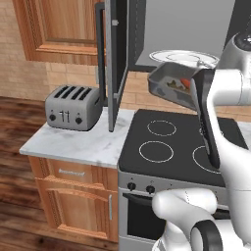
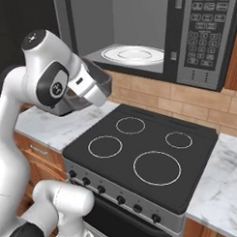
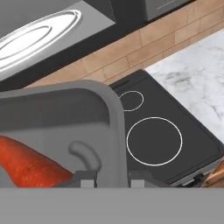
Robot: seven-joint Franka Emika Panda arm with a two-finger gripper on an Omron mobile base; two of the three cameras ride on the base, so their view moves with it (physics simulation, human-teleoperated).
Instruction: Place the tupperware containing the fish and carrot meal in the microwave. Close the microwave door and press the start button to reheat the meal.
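The dark-grey tupperware (image 1: 169, 82) hangs in the air above the back of the stove, just below and in front of the open microwave (image 1: 188, 27). An orange carrot piece (image 3: 28, 164) and pale food lie inside it. My gripper (image 3: 113, 180) is shut on the tub's near rim (image 3: 117, 131), one fingertip on each side of the wall. In the right base view my arm covers most of the tub (image 2: 102, 78). The round white turntable plate (image 2: 132, 54) sits bare in the light cavity. The microwave door (image 1: 113, 61) stands swung wide open to the left.
A black-topped stove (image 2: 141, 148) with several ring burners lies directly below. A grey toaster (image 1: 72, 107) stands on the marble counter (image 1: 83, 142) left of the stove, to the left of the open door. The microwave's keypad (image 2: 204, 35) is on its right side. More marble counter (image 2: 224, 179) lies to the right.
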